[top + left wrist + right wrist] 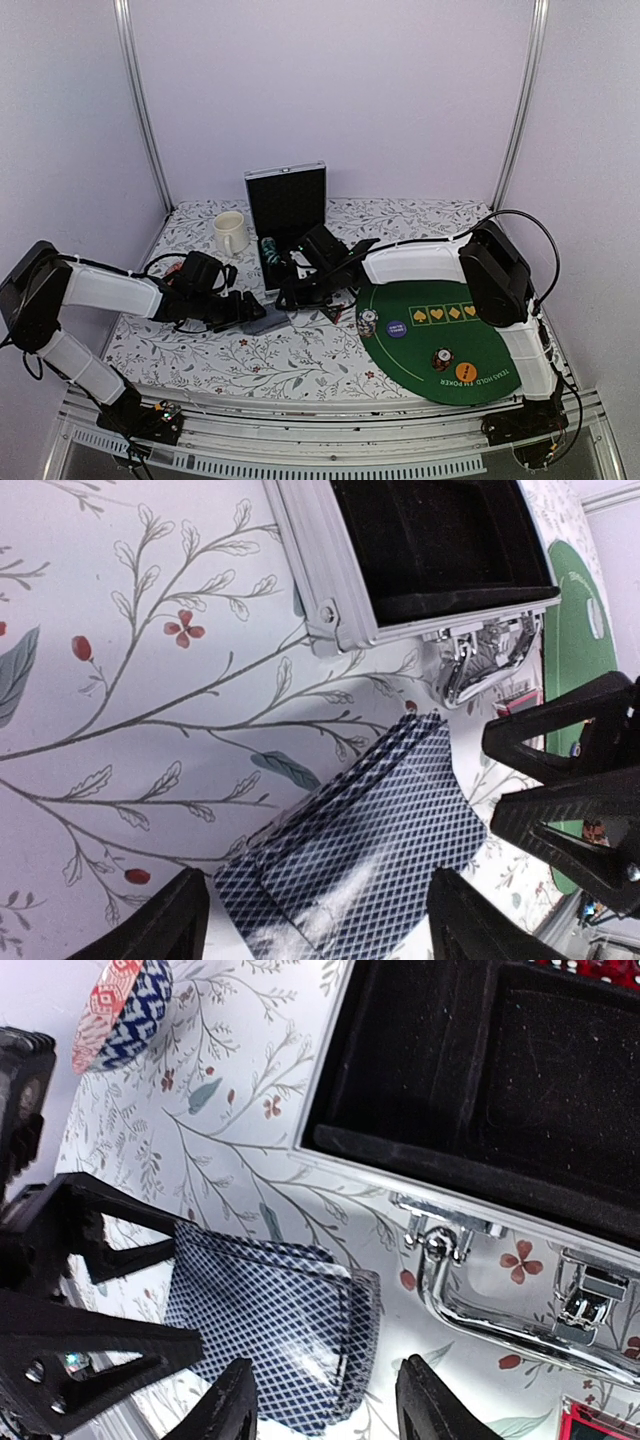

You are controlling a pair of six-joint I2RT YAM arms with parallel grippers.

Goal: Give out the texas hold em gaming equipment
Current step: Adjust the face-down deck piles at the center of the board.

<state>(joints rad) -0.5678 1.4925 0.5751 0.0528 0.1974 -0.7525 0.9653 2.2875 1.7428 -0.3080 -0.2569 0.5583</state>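
A folded dark-blue-and-white checked cloth [266, 321] lies on the floral cloth in front of the open case [288, 212]. My left gripper [243, 306] is open, and the checked cloth lies between its fingers [165, 920]. My right gripper [300, 293] is open just above the checked cloth, which reaches between its fingers [232, 1405]. Each gripper's tips face the other across the checked cloth. On the green mat [490, 345] are a chip stack [368, 322], a purple disc [396, 327], another chip stack [441, 358] and an orange disc [465, 372].
A cream mug [230, 232] stands at the back left. The case's chrome handle and latches [500, 1290] lie close beside the checked cloth. A small dark-and-red piece [330, 313] lies between the case and the mat. A red-and-blue patterned object [120, 1010] sits at the far left.
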